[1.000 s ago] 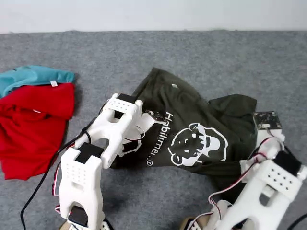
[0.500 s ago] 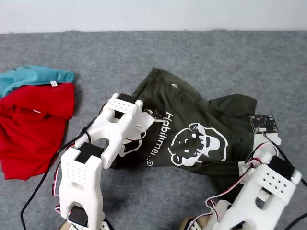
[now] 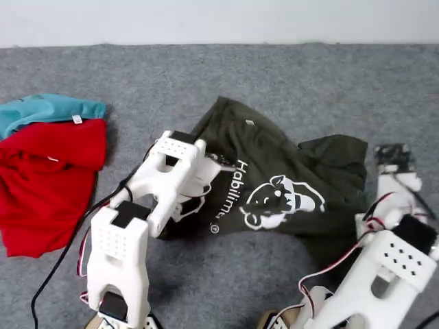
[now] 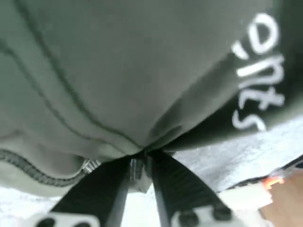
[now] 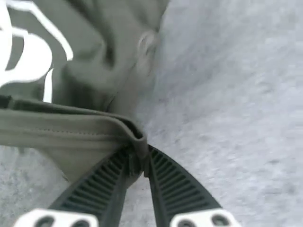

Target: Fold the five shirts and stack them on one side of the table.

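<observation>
Olive-green printed cotton shirt (image 3: 274, 171) stretches between left hand (image 4: 140, 163) and right hand (image 5: 137, 163), each clamped on its edge; the high view adds a red shirt (image 3: 48, 178) overlapping a teal shirt (image 3: 41, 108)

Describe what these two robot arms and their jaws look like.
The left arm and right arm are blocky white plastic with grids of small holes and black motors at the joints. Red, white and black wires loop along them; a black cable trails by the left one. The right carries a small dark circuit board. The jaws are black, on white mounts.
</observation>
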You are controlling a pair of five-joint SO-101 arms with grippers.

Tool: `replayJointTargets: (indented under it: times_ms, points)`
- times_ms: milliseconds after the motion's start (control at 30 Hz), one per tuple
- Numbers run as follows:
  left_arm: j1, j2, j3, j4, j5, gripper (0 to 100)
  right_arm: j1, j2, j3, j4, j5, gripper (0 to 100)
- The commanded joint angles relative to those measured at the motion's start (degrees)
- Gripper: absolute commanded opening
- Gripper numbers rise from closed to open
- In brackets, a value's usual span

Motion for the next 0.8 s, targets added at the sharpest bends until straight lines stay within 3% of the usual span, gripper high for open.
replayJointTargets:
  times_ms: [0,367,767]
  points:
    - [-0.5,-7.1,-9.9,2.1,4.4,1,-2.6,-1.2,-9.1,2.0,-3.3,0.9]
    - [-0.4,-27.6,-11.2,1.8,9.3,1,-17.5,-1.2,-28.0,7.2,-11.8,0.9]
    - [-1.3,-51.0,-11.3,-5.2,9.3,1,-18.2,-1.2,-51.8,9.0,-12.0,0.9]
